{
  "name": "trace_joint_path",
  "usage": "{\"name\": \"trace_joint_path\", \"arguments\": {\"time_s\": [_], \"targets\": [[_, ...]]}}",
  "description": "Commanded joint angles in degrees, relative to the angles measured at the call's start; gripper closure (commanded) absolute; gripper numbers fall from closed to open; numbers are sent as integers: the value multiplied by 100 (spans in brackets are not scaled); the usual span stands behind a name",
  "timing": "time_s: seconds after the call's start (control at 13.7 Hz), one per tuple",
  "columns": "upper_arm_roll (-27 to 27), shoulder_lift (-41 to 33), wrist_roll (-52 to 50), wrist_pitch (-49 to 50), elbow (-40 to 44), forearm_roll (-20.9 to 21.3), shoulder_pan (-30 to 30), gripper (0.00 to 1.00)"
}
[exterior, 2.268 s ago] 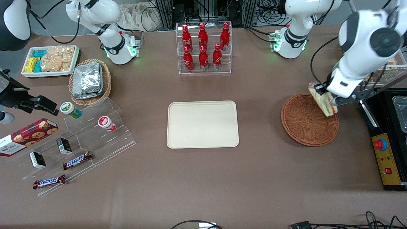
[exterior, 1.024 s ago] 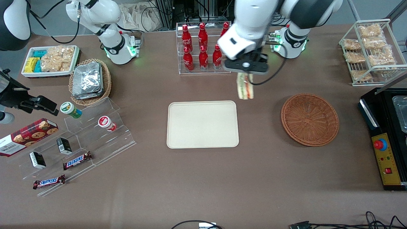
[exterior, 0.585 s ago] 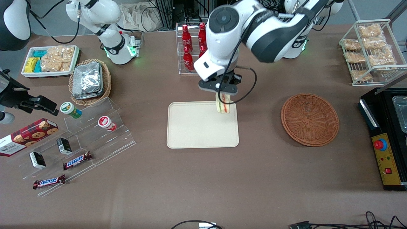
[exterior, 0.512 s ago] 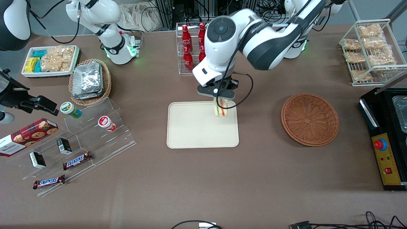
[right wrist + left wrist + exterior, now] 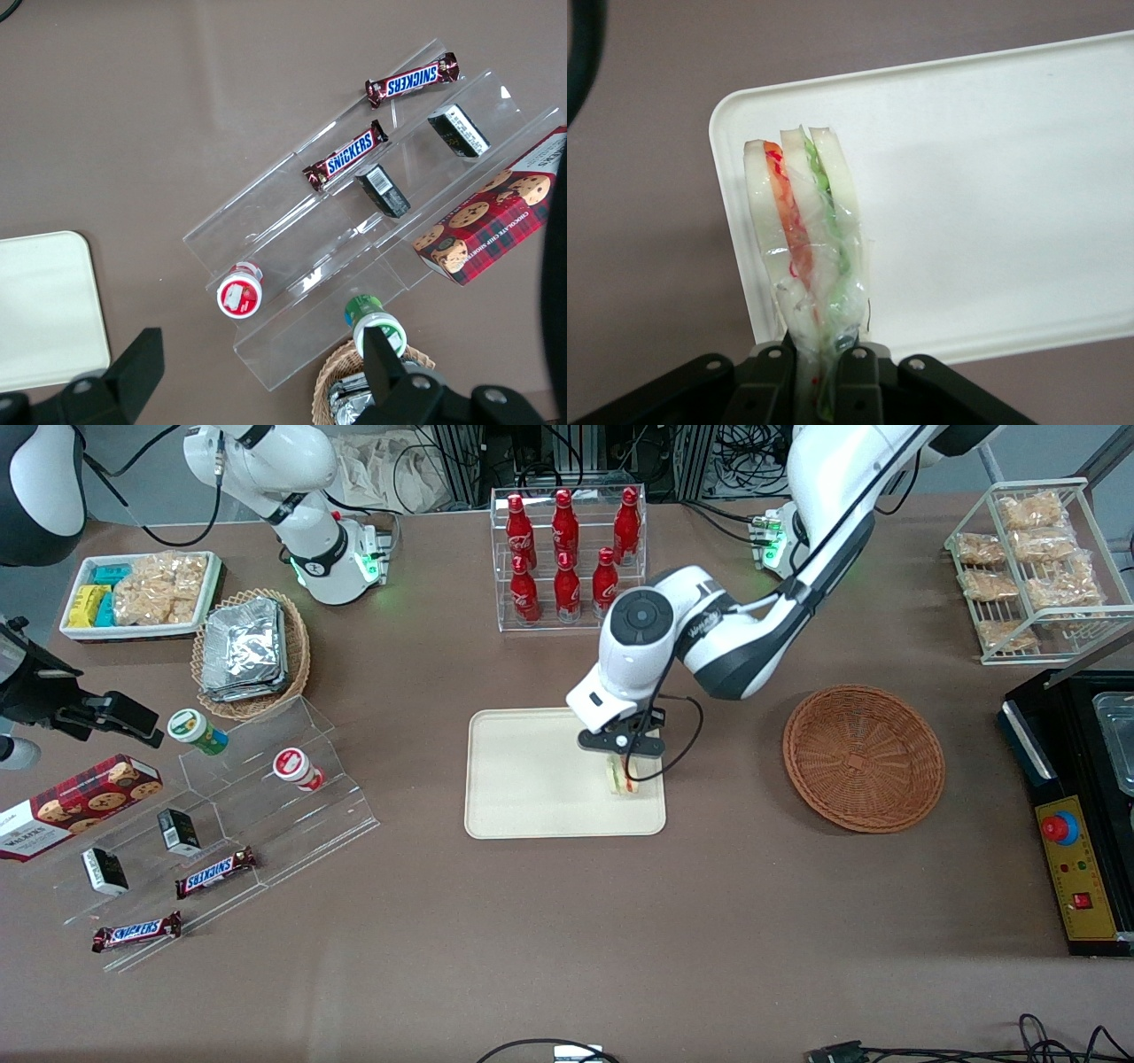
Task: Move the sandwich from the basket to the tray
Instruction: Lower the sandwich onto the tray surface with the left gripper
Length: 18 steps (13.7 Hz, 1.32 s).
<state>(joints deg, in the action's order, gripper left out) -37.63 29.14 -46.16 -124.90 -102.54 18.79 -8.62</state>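
My left gripper is shut on the wrapped sandwich and holds it low over the cream tray, near the tray's end toward the basket. In the left wrist view the sandwich stands pinched between my fingers, its orange-red and green layers showing, over a corner of the tray. I cannot tell whether it touches the tray. The reddish-brown wicker basket stands empty toward the working arm's end of the table.
A clear rack of red bottles stands farther from the front camera than the tray. A clear stepped display with snack bars and cups, a tan basket of foil packets and a white bin lie toward the parked arm's end. A wire rack and black box flank the basket.
My gripper carried the sandwich up out of the basket, across the table to the tray, and has come down low over the tray's end nearest the basket.
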Motion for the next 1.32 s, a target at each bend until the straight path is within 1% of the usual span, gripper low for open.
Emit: {"name": "trace_joint_path", "arguments": {"time_s": [0.0,0.22,0.59,0.8,0.88,0.95,1.02,1.24], "targets": [[-16,171,-367,-324,-125,405,18,100],[151,268,-359,-842,-433,468,27,100],[186,277,-289,-913,-697,476,63,100],[186,285,-289,-1203,-908,468,177,100],[186,286,-297,-1204,-900,459,177,90],[186,320,-315,-1178,-882,433,177,31],[186,321,-359,-1151,-873,424,177,0],[186,312,-359,-1133,-864,424,177,0]]}}
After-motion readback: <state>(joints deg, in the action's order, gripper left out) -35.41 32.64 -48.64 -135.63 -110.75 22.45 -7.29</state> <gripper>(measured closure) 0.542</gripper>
